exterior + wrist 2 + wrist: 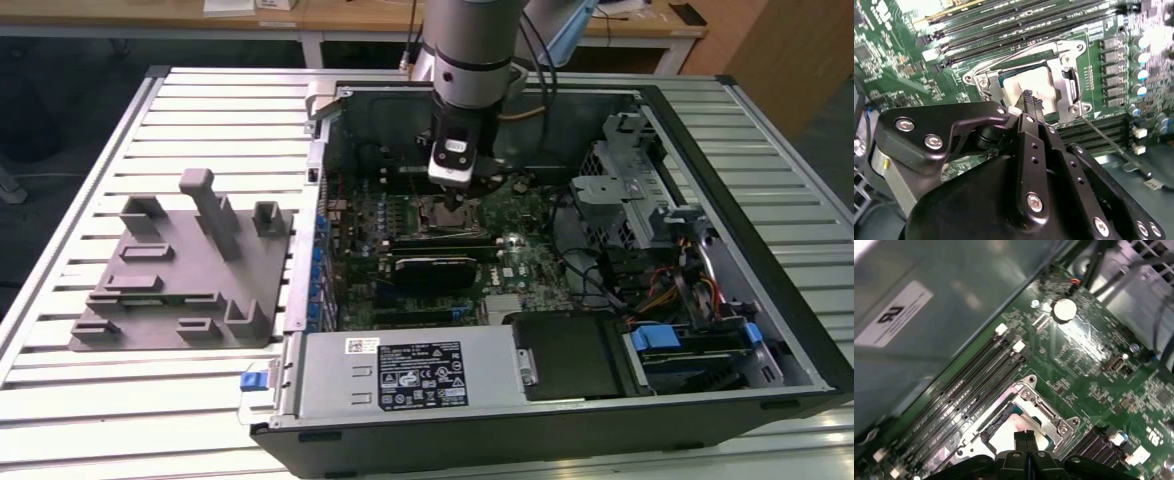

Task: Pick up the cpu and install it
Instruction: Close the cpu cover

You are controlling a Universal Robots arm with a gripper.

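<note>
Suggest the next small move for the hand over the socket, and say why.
Probably a short straight lift. The cpu appears to lie flat inside the socket frame, and the hand stands with fingertips together over its top, gripping nothing; whether they touch it I cannot tell. Rising would clear the frame without dragging the chip.

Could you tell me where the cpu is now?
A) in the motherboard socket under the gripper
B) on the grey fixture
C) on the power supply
A: the pale cpu lies within the socket frame, directly beneath the gripper.
</note>
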